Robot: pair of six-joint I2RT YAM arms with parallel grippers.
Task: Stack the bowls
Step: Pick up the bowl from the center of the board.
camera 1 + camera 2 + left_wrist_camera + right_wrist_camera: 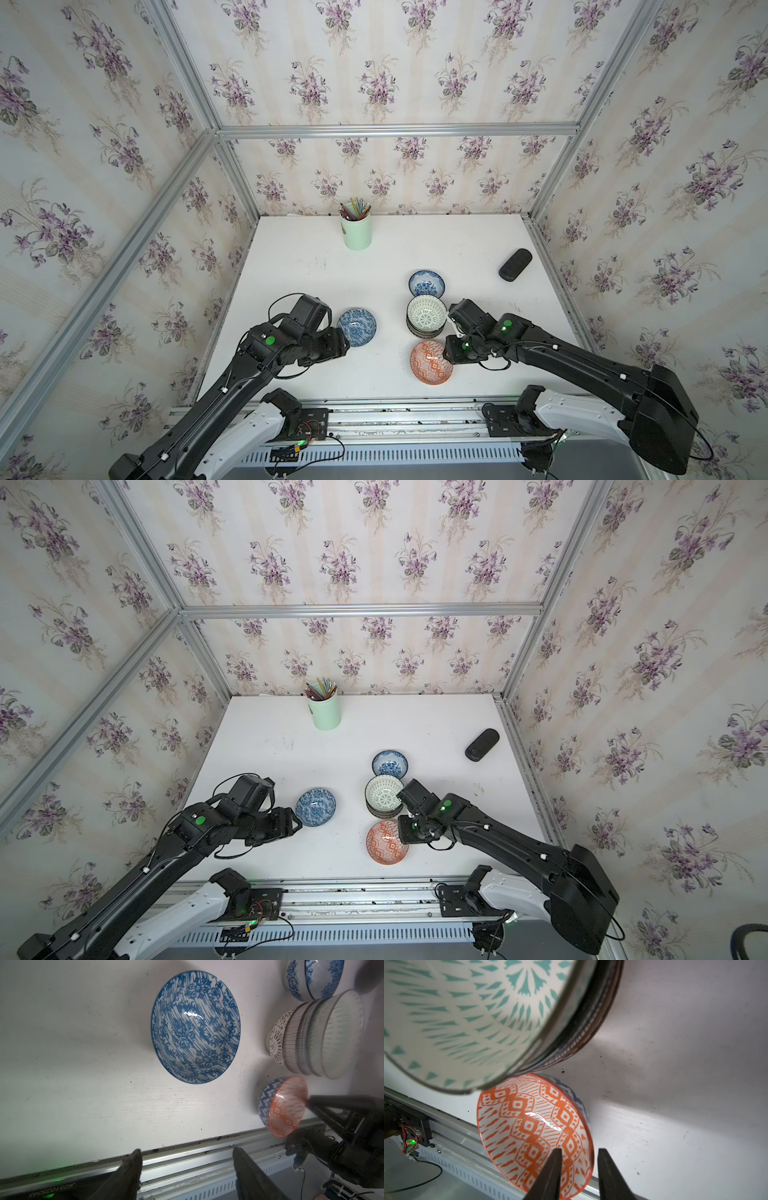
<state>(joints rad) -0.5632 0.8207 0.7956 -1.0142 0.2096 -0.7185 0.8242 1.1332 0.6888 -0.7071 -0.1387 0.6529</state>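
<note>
Reference for all positions: stack of bowls (424, 328), upright on white table (291, 282), toward the right-arm half of the surface.

Left arm (232, 374): extended from the near edge, ending well to the left-arm side of the stack.

Right arm (582, 361): extended from the near edge, wrist just beside the stack on the right-arm side.

Stack of bowls, detail: four nested bowls countable in the left wrist view (307, 1036). Dotted one lowest, white-green bowl (427, 314) uppermost, open side up.

Cup of pencils (356, 235): mint green, upright, well beyond the stack on the far side and offset toward the left-arm side.

Wide blue-white bowl (356, 327): alone on the table, open side up, level with the stack on the left-arm side and clearly apart from it.

Orange geometric bowl (430, 363): on the table just beside the stack, on the near side. Orange lining, blue outer wall.

Deep blue-white floral bowl (427, 284): just beside the stack, on the far side.

Black case (515, 264): lying flat, beyond the stack and further toward the right-arm side, well apart.

Left gripper (187, 1152): released, jaws wide apart, near the wide blue-white bowl and clear of it.

Right gripper (579, 1150): not clamped, jaws parted and straddling the rim of the orange geometric bowl. Inner finger (550, 1172) over the lining, outer finger (610, 1174) outside the wall, separated from it by a sliver of table.
</note>
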